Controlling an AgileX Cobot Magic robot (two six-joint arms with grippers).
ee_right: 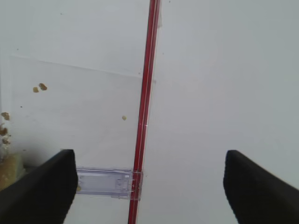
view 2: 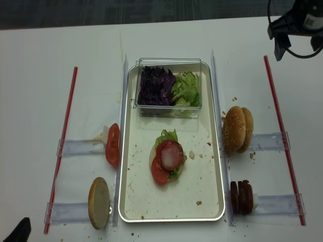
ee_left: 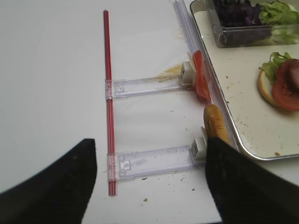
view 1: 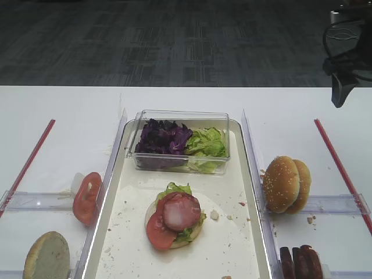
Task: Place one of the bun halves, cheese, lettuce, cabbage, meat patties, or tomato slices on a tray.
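On the cream tray [view 1: 244, 232] a bun half carries lettuce, a tomato slice [view 1: 160, 231] and a meat patty [view 1: 181, 210]. Cabbage [view 1: 164, 137] and more lettuce [view 1: 207, 142] fill the clear box at the tray's far end. Right of the tray stand two bun halves [view 1: 286, 184] and several meat patties [view 1: 300, 263]; left of it are tomato slices [view 1: 87, 197] and another bun half [view 1: 47, 256]. No cheese is in view. My right gripper [ee_right: 149, 186] hangs open and empty at the far right [view 1: 340, 96]. My left gripper [ee_left: 149, 158] is open and empty near the front left.
Red strips [view 1: 340, 168] [view 1: 29, 160] run along both outer sides, joined to the tray's clear side rails by clear plastic brackets [ee_left: 154, 161] [ee_right: 105, 183]. Crumbs dot the tray and the white table. The table's far edge lies beyond the clear box.
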